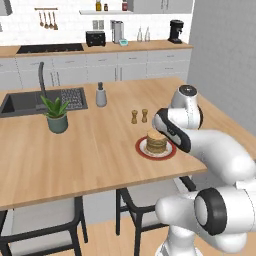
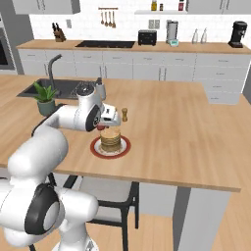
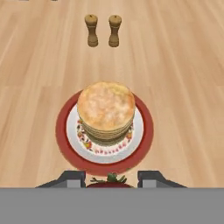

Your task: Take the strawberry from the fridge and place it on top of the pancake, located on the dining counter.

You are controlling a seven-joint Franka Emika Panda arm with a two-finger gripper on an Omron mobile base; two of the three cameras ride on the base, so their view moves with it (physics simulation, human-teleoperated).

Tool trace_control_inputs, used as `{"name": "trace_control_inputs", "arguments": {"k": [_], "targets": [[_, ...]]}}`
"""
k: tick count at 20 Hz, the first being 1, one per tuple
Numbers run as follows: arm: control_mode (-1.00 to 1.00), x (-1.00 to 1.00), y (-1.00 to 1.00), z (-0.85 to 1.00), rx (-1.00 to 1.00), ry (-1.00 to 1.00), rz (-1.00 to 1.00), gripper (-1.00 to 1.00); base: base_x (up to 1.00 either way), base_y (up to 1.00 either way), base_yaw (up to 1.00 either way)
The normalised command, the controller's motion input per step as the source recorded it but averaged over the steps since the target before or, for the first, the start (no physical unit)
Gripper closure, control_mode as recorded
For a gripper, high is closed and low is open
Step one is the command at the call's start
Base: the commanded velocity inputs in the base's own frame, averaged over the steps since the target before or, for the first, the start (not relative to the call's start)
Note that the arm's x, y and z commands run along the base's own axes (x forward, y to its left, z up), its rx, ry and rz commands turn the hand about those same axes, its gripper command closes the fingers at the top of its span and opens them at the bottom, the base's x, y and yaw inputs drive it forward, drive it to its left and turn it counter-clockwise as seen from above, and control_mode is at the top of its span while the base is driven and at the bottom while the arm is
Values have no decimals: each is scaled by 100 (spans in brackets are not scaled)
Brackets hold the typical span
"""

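Red and green show between my two dark fingertips: one strawberry (image 3: 109, 180), clamped in my pincer (image 3: 109, 179), which is closed down to the width of the fruit. In the hand view the berry sits at the bottom edge, its leafy top toward the plate. In the right base view my pincer (image 2: 109, 122) hangs just above the pancake (image 2: 110, 139), not touching it; the left base view hides it behind my forearm.

Below me lies one stack of pancake (image 3: 106, 111) on one white plate (image 3: 72, 131) with a red rim, resting on the light-wood tabletop (image 3: 183, 87) near its front edge. Beyond the plate stand two small wooden shakers (image 3: 103, 30), side by side and upright.

The base views add what my hand camera misses: one potted plant (image 1: 56, 114), one grey bottle (image 1: 101, 95), one dark sink (image 1: 30, 102) with one tap (image 1: 42, 77), and two chairs (image 1: 130, 205) tucked under the tabletop. Along the far wall counter I count one toaster (image 1: 95, 38) and one coffee machine (image 1: 175, 31).
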Motion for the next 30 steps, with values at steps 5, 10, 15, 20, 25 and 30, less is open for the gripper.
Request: {"name": "trace_control_inputs", "arguments": {"k": [5, 10, 15, 20, 25, 30], "targets": [[-100, 96, -26, -22, 0, 5, 0, 100, 0, 0, 0], [-100, 26, 33, -17, 0, 2, -2, 100, 0, 0, 0], [-100, -1, 8, -32, 0, 7, -10, 100, 0, 0, 0], [-100, 0, -8, -32, 0, 8, -6, 100, 0, 0, 0], [-100, 17, 6, -29, 0, 1, -1, 100, 0, 0, 0], [-100, 12, 11, -25, 0, 1, 0, 100, 0, 0, 0]]}}
